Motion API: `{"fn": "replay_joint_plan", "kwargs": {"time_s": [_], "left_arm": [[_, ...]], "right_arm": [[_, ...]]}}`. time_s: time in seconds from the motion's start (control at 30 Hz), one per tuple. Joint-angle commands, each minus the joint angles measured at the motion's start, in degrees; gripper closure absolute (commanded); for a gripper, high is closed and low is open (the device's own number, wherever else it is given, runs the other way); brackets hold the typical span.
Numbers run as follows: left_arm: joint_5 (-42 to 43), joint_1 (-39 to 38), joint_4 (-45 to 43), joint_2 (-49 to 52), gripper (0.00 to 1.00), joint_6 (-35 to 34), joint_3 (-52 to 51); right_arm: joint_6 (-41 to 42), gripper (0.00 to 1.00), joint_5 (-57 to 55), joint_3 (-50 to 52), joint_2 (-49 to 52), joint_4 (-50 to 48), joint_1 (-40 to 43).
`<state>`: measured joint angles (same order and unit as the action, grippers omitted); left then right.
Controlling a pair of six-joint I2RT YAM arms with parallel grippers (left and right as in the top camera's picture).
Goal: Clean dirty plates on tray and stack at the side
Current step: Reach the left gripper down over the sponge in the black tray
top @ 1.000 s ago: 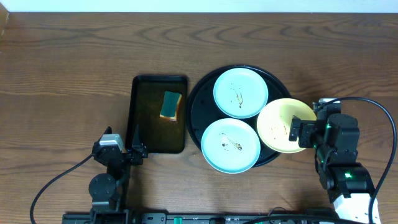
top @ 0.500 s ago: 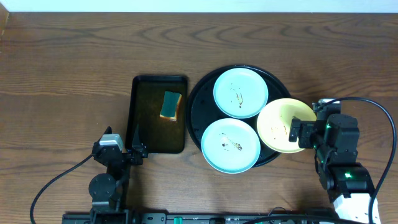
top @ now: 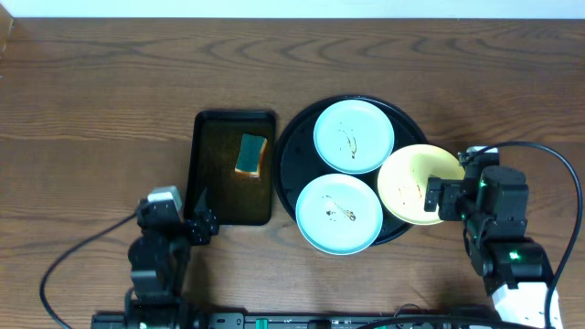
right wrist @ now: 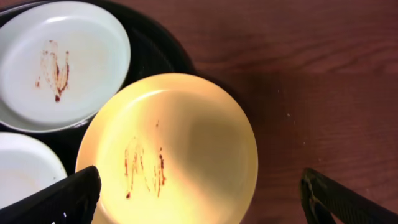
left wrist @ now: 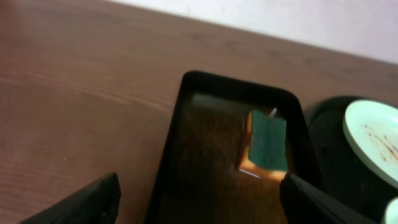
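- left of the tray (top: 291, 164), the left tool (top: 198, 225) is wide open and holds nothing. it is at the near edge of the smaller rectangular tray (top: 215, 196), where a sponge (top: 250, 153) lies.
- on the tray, the far mint plate (top: 354, 135) and the near mint plate (top: 339, 212) lie flat, with brown smears (top: 348, 139).
- the yellow plate (top: 420, 185) hangs over the tray's right rim, above the counter (top: 91, 91).
- right of the tray, the right tool (top: 437, 197) is wide open at this plate's edge, not closed on it.
- i judge the plates light, stiff, slippery and maybe fragile. the overhanging rim is the best place to pinch; the mint plates just beside it could be knocked.
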<state>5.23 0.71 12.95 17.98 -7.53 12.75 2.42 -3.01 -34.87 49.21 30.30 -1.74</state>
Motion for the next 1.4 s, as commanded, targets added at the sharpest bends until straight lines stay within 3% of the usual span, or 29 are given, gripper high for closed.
{"fn": "replay_joint_plan", "kwargs": {"time_s": [0.0,0.13,0.33,0.5,0.8,1.1,1.37], "left_arm": [[2.25,0.24,2.10,10.43,0.18,-0.48,8.57],[3.39,0.24,7.15,23.47,0.18,-0.48,19.56],[6.32,0.24,21.62,37.29,0.18,-0.44,35.71],[6.34,0.24,25.42,39.89,0.18,-0.31,37.35],[9.92,0.17,19.74,40.15,0.18,-0.24,37.35],[10.12,-2.62,17.11,49.68,0.21,2.62,44.54],[1.03,-11.02,15.10,62.03,0.21,5.22,48.52]], "right_arm": [[0.50,0.01,-0.20,-4.70,2.45,2.62,-0.79],[0.52,0.01,-0.07,-8.20,5.51,5.95,-0.79],[0.50,0.01,2.01,-11.72,8.15,9.68,-0.81],[0.50,0.01,1.97,-11.80,7.82,9.68,-0.81],[0.52,0.01,1.99,-11.80,7.69,8.59,-0.81],[0.61,0.01,2.03,-11.80,7.69,8.79,-0.81],[3.56,0.01,1.97,-11.80,7.69,8.68,-0.81]]}}
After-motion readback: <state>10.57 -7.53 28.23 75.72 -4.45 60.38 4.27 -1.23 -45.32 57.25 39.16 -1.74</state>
